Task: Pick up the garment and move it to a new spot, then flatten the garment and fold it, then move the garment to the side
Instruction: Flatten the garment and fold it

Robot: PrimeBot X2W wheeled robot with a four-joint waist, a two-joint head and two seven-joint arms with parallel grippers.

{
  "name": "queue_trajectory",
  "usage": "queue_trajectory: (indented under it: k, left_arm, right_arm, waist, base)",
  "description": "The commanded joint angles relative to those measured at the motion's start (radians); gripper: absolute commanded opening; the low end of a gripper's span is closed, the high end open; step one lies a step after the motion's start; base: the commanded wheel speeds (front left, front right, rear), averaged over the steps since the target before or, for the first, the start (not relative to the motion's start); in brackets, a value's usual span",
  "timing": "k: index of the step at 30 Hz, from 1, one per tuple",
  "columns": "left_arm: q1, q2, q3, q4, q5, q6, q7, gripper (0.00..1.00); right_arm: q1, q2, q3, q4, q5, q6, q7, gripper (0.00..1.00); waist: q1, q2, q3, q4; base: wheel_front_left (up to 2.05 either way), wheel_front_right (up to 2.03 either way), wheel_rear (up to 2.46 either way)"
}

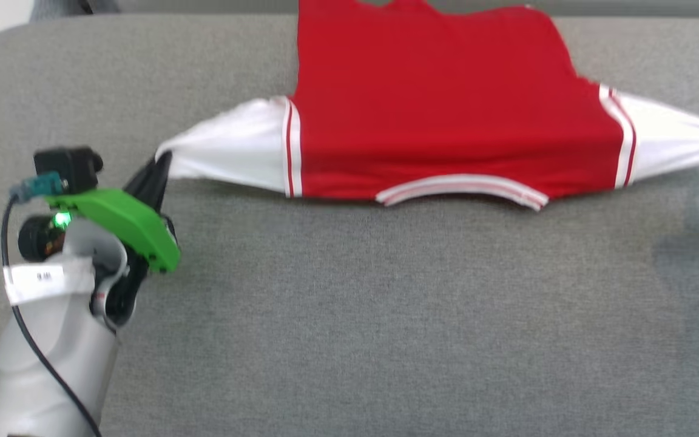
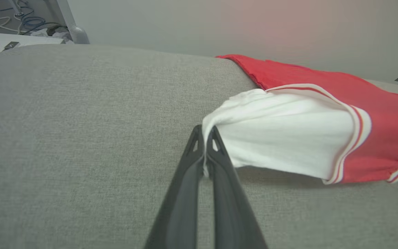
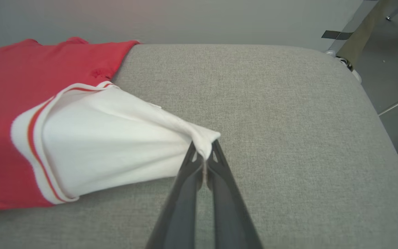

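Across the grey fabric surface (image 1: 349, 315), left end effector (image 2: 204, 140) and right end effector (image 3: 205, 154) each clamp the garment (image 1: 446, 109).

Garment (image 1: 446, 121): red jersey, short white sleeves, red-and-white striped trim. Spread across grey cushion (image 1: 349, 303), collar toward the near edge. Both sleeves drawn out sideways to taut points.

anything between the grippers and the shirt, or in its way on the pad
Nothing visible: left gripper and right gripper have jaws shut on the white sleeve tips of the garment; the grey pad around it shows nothing else.
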Motion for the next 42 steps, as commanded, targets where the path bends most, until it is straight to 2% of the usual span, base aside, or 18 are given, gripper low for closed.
queue_trajectory:
  k: [1, 15, 23, 28, 33, 41, 42]
  left_arm:
    - [0.040, 0.035, 0.015, -0.010, -0.012, 0.018, 0.013, 0.00]
    - [0.383, 0.117, 0.012, -0.323, -0.097, 0.118, 0.244, 0.00]
    - [0.571, 0.162, 0.010, -0.507, -0.166, 0.178, 0.379, 0.00]
    - [0.663, 0.196, 0.006, -0.623, -0.176, 0.208, 0.426, 0.00]
    - [0.693, 0.191, -0.018, -0.723, -0.189, 0.222, 0.463, 0.00]
    - [0.678, 0.196, -0.067, -0.800, -0.188, 0.216, 0.527, 0.00]
    - [0.676, 0.198, -0.072, -0.808, -0.187, 0.215, 0.533, 0.00]
  right_arm:
    - [0.040, -0.031, -0.017, -0.009, 0.012, -0.010, 0.015, 0.00]
    - [0.423, -0.035, -0.195, -0.262, 0.072, -0.010, 0.238, 0.00]
    - [0.636, 0.013, -0.354, -0.447, 0.068, -0.010, 0.399, 0.00]
    - [0.764, 0.051, -0.439, -0.575, 0.037, -0.010, 0.548, 0.00]
    - [0.829, 0.104, -0.518, -0.694, 0.009, -0.010, 0.634, 0.00]
    - [0.814, 0.165, -0.578, -0.799, -0.029, -0.010, 0.731, 0.00]
    - [0.810, 0.162, -0.579, -0.810, -0.038, -0.010, 0.733, 0.18]
  waist:
    - [0.0001, 0.0000, -0.082, -0.002]
    - [0.0001, 0.0000, -0.195, -0.018]
    - [0.0001, 0.0000, -0.227, -0.024]
    - [0.0001, 0.0000, -0.227, -0.027]
    - [0.0001, 0.0000, -0.216, -0.020]
    - [0.0001, 0.0000, -0.167, 0.001]
    - [0.0001, 0.0000, -0.159, 0.004]
  base:
    - [0.00, 0.00, 0.00]
    - [0.00, 0.00, 0.00]
    - [0.00, 0.00, 0.00]
    - [0.00, 0.00, 0.00]
    - [0.00, 0.00, 0.00]
    - [0.00, 0.00, 0.00]
    - [0.00, 0.00, 0.00]
